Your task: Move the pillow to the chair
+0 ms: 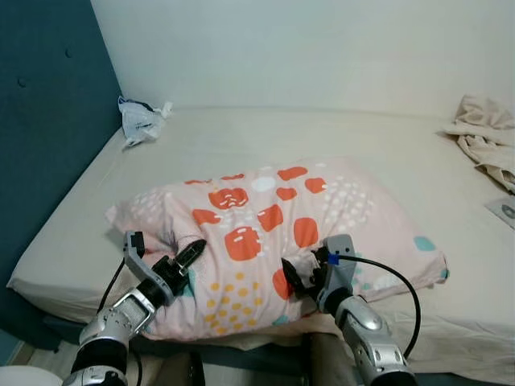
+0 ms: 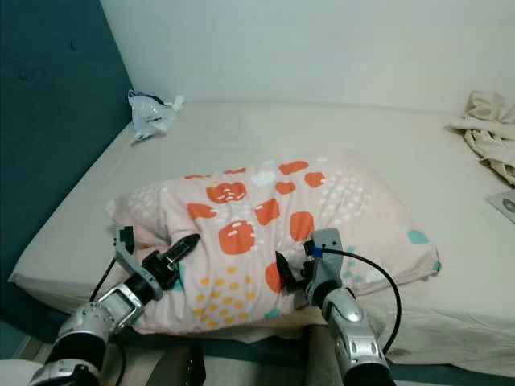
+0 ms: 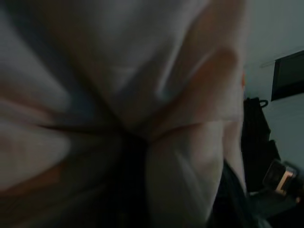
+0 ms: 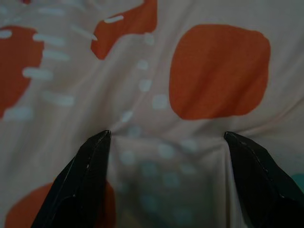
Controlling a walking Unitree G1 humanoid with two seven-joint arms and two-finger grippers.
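A pink pillow [image 1: 265, 217] with orange patches and white dots lies on the near part of the bed [image 1: 362, 137], its front edge hanging slightly over the mattress side. My left gripper [image 1: 189, 256] is at the pillow's near left corner, one black finger on top of the fabric. In the left wrist view the pillow cloth [image 3: 156, 95] is bunched into folds that meet at the fingers, so it is shut on the pillow. My right gripper [image 4: 167, 134] stands open, its two spread fingertips [image 4: 97, 147] pressed into the pillow's near right side.
A dark blue padded headboard [image 1: 48, 121] rises along the left of the bed. A crumpled white bag [image 1: 141, 121] lies in the far left corner. A beige cloth [image 1: 487, 133] and a flat packet [image 1: 505, 211] lie at the right edge.
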